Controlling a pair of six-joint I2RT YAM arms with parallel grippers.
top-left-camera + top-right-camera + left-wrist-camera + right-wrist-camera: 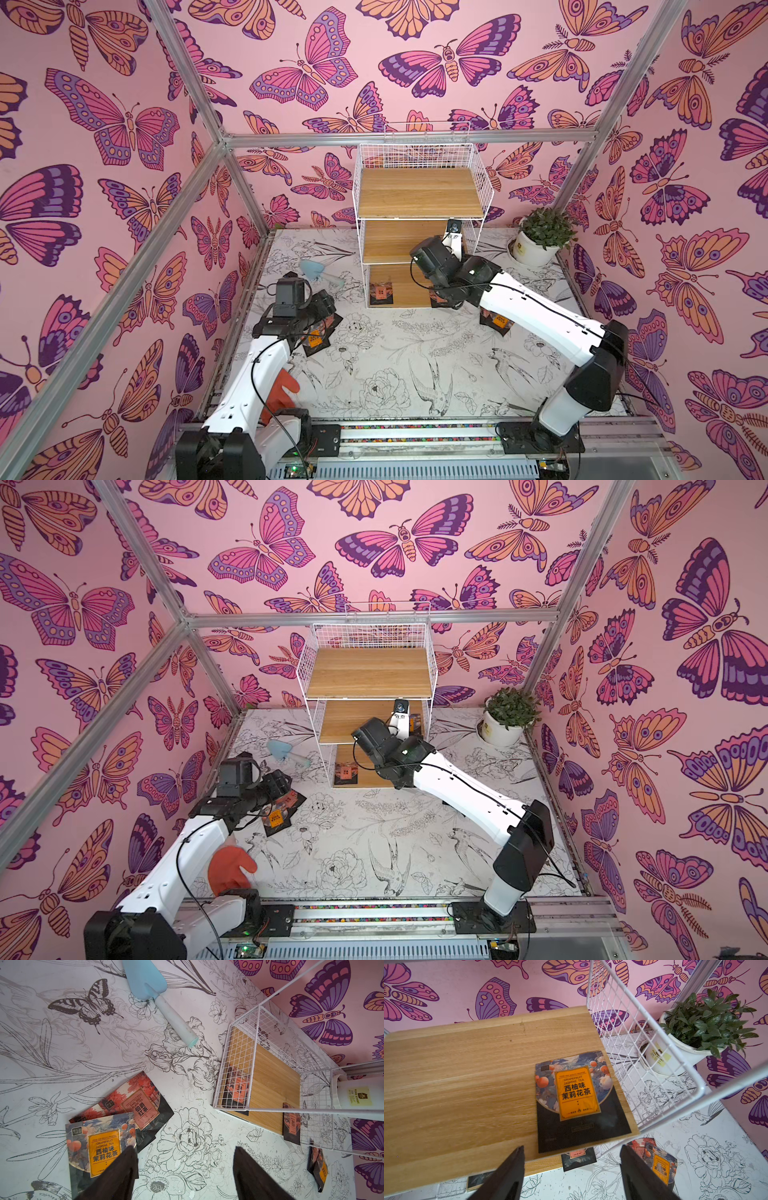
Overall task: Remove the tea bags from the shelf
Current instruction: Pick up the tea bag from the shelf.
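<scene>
Right gripper (pixel 572 1169), wide and empty, over orange-labelled black foil sachet (pixel 579 1101) on white wire-and-wood shelf (pixel 456 1074); left gripper (pixel 182 1175) likewise wide.

I count seven tea bags in view, three on the shelf (pixel 417 191) and four on the table (pixel 395 365).

On the shelf:
- one orange-labelled tea bag (pixel 579 1101) on the middle board
- two on the bottom board: a reddish sachet (pixel 381 293) and a second reddish sachet (pixel 291 1124)

On the table, two overlapping pairs:
- a pink-labelled sachet (pixel 135 1101) with an orange-labelled sachet (pixel 99 1147)
- a pink one (pixel 636 1147) with an orange one (pixel 660 1165)

There is one shelf, with three wooden boards (pixel 467 1084). I also count one potted plant (pixel 540 232), one blue trowel (pixel 316 270) and one orange glove (pixel 282 390). My grippers number two: left gripper (pixel 184 1148) and right gripper (pixel 572 1147).
</scene>
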